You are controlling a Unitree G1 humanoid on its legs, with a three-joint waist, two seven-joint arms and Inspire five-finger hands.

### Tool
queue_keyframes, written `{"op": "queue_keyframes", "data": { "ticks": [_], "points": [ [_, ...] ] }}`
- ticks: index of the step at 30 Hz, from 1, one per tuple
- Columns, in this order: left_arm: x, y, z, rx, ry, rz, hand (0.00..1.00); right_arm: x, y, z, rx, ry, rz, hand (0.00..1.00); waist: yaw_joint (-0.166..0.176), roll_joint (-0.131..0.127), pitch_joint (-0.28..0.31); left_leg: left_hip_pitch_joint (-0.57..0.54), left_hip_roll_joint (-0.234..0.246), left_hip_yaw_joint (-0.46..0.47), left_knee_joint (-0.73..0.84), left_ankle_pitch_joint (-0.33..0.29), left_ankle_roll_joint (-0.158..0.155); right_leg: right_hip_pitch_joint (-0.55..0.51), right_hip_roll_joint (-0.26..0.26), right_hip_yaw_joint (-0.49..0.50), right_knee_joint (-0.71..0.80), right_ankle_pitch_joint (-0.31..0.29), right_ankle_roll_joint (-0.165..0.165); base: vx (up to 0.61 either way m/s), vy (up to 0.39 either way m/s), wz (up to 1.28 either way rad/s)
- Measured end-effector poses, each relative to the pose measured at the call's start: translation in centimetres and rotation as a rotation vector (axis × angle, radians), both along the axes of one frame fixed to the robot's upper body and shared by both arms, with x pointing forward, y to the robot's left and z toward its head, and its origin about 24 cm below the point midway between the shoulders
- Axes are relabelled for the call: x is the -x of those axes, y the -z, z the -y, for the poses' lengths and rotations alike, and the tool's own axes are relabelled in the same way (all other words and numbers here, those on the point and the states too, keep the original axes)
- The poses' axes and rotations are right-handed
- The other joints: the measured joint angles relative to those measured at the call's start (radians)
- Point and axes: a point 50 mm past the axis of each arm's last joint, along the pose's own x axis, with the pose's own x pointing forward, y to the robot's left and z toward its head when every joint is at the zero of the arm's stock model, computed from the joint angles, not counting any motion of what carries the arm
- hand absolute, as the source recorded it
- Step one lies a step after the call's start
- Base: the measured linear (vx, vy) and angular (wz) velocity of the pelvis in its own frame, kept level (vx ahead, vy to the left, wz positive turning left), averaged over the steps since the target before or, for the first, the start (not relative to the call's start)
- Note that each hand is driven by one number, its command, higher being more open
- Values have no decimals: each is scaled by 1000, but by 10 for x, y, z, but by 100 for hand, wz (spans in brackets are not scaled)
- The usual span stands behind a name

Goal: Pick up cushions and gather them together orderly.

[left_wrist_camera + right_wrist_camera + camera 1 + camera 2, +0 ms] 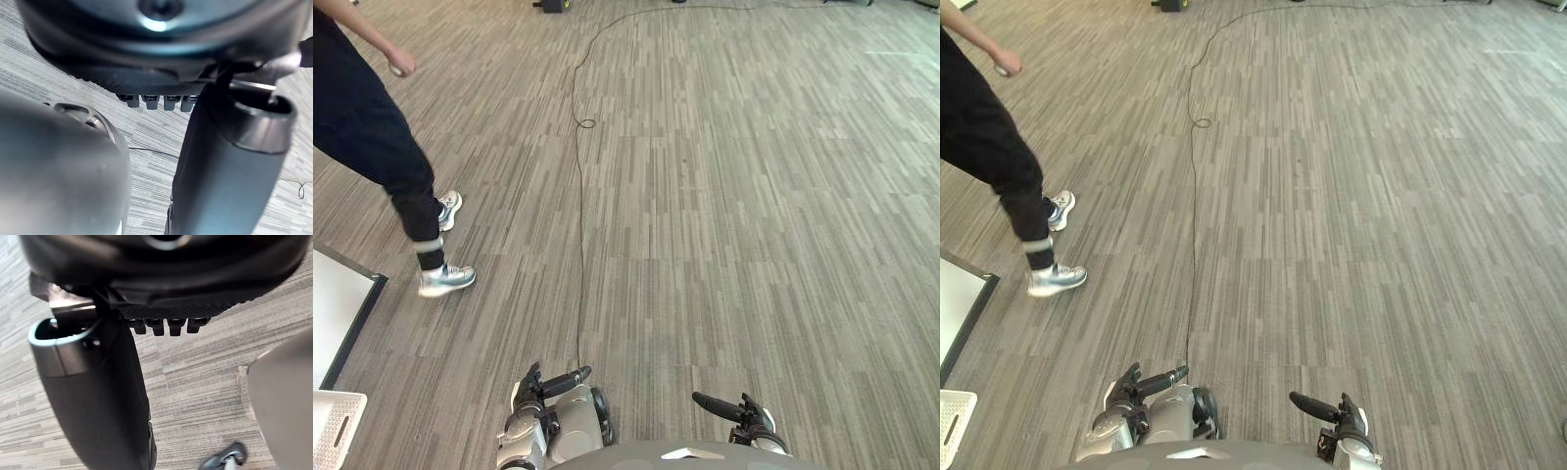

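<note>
We look down on a floor (pixel 754 196) laid in narrow grey-brown strips with a plank-like grain. It runs wide and flat to the far end of the room, where one small dark object (pixel 548 5) sits at the edge.

At the left stands one person (pixel 362 127) in dark trousers, one hand (pixel 399 65) hanging out to the side. We count two pale shoes, the nearer (pixel 447 279) flat on the floor and the farther (pixel 448 209) just behind it. Nearer to us on the left lies one white board (pixel 335 308) with a black edge. Just beside its near end is the corner of one white crate (pixel 333 426) with a slot in its wall.

Our two hands hang low and well apart. The left hand (pixel 548 385) has its thumb (pixel 225 171) standing free and its fingers (pixel 151 100) relaxed in a row, grasping nothing. The right hand (pixel 744 409) is the same, with its thumb (pixel 98 396) out, its fingers (pixel 159 325) loose and nothing in it; past both sets of fingers lies floor. Where the cushions are, we cannot tell.
</note>
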Motion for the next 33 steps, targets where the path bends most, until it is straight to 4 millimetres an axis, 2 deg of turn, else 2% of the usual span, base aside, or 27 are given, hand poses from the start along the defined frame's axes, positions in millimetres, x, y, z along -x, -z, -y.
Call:
{"op": "queue_keyframes", "data": {
  "ticks": [1,3,4,5,6,7,8,10,11,12,14,15,16,17,18,19,20,21,22,23,24,26,28,29,31,32,33],
  "points": [
    [-1,0,-1,-3,1,4,100,0,0,-3,-6,-1,2,100,-1,-10,-4,-2,-6,2,26,-34,17,-16,-17,4,39,17,30,421,236,2],
    [-1,-1,-3,-8,5,4,100,4,1,-6,-15,5,-7,100,1,-24,-9,12,-19,1,101,-113,35,-37,-43,15,167,36,65,540,314,7],
    [3,1,-4,-10,6,-16,100,6,2,-5,-19,20,-12,100,2,-32,-11,65,-40,9,131,-181,42,-95,-75,27,386,84,132,550,316,3],
    [5,2,-5,-9,7,-26,100,6,2,-4,-16,14,-10,100,2,-32,-12,91,-47,13,132,-200,44,-131,-86,37,483,127,151,562,296,-9],
    [7,4,-3,-13,28,-46,100,4,1,0,-5,0,3,100,0,-26,-7,149,-57,17,131,-238,40,-215,-104,51,702,209,202,424,198,-13],
    [8,5,-1,-9,45,-59,100,1,-1,4,8,-2,18,100,0,-19,-2,195,-58,18,125,-259,36,-273,-113,36,842,219,206,618,261,-20],
    [6,6,3,-6,69,-67,100,-3,-3,8,24,-5,39,100,-2,-1,10,274,-59,22,86,-274,28,-359,-121,-4,974,197,169,565,186,-19],
    [10,7,6,0,77,-78,100,-9,-7,11,37,-5,75,100,-9,10,15,383,-57,24,-5,-278,19,-469,-99,-64,1013,148,103,525,78,-14],
    [11,8,7,3,75,-82,100,-14,-9,11,43,-5,104,100,-16,12,18,455,-51,24,-67,-283,1,-556,-74,-112,953,125,86,336,6,-2],
    [11,8,7,5,74,-84,100,-16,-10,11,45,-5,114,100,-20,12,19,480,-50,22,-88,-287,-6,-589,-63,-127,909,119,85,429,-49,7],
    [13,10,8,16,65,-97,100,-24,-14,12,51,-4,144,100,-46,14,23,578,-45,12,-158,-303,-46,-671,-10,-167,562,119,73,526,-98,26],
    [13,10,9,18,67,-98,100,-26,-14,13,51,-4,147,100,-52,14,23,596,-45,5,-170,-307,-52,-677,-2,-167,473,128,71,569,-153,62],
    [10,11,14,30,71,-98,100,-27,-14,14,50,-1,145,100,-61,20,27,647,-44,-24,-204,-320,-69,-673,15,-158,296,239,47,501,-163,62],
    [9,11,16,38,72,-100,100,-27,-14,16,53,-3,143,100,-62,29,30,669,-40,-41,-214,-321,-75,-660,28,-157,293,294,-4,817,-255,55],
    [8,13,27,72,63,-100,100,-36,-17,22,72,-25,152,100,-46,78,32,684,6,-71,-206,-286,-104,-644,54,-184,333,251,-50,710,-227,30],
    [5,12,30,83,67,-91,100,-38,-18,22,71,-25,155,100,-46,84,37,680,6,-91,-190,-261,-115,-644,44,-186,363,225,-47,844,-285,35],
    [3,12,36,96,76,-82,100,-39,-17,22,63,-13,151,100,-51,90,40,672,13,-129,-125,-203,-105,-631,32,-196,413,181,-55,673,-264,46],
    [1,12,38,102,76,-74,100,-39,-17,22,63,-23,147,100,-54,100,42,619,41,-171,36,-145,-105,-570,35,-207,396,136,-52,760,-296,46],
    [-2,10,38,102,66,-59,100,-38,-17,22,66,-37,143,100,-55,113,46,492,89,-235,331,-15,-104,-490,54,-221,343,100,-53,599,-223,24],
    [-2,9,38,104,57,-53,100,-38,-17,22,67,-37,143,100,-49,115,49,440,110,-250,439,17,-116,-463,68,-220,324,91,-54,564,-184,-7],
    [-6,7,35,105,25,-26,100,-40,-17,20,68,-45,143,100,-39,126,60,330,165,-244,681,19,-109,-375,107,-203,263,62,-67,566,-133,-35],
    [-10,2,29,85,10,15,100,-38,-15,16,62,-62,131,100,-24,113,72,248,188,-215,799,-6,-96,-274,123,-177,205,36,-75,544,-78,-39],
    [-18,-5,24,61,3,82,100,-30,-12,12,41,-40,106,100,0,91,70,126,190,-141,754,-65,-84,-129,120,-148,93,21,-60,480,-21,-36],
    [-19,-7,23,57,1,97,100,-28,-11,11,37,-36,101,100,3,87,69,95,189,-115,702,-87,-80,-96,115,-140,66,18,-52,488,24,-36],
    [-23,-9,22,48,7,117,100,-27,-10,8,31,-49,94,100,5,74,70,30,150,-21,407,-124,-69,-6,79,-121,9,7,-11,604,123,-44],
    [-24,-10,22,48,9,120,100,-26,-10,5,24,-46,88,100,8,64,76,27,104,8,212,-108,-58,33,51,-106,-4,3,-5,607,190,-43],
    [-24,-10,22,48,10,120,100,-26,-9,5,23,-45,85,100,9,62,76,28,91,13,159,-95,-54,44,43,-102,-7,3,-4,523,194,-44]
  ]
}}
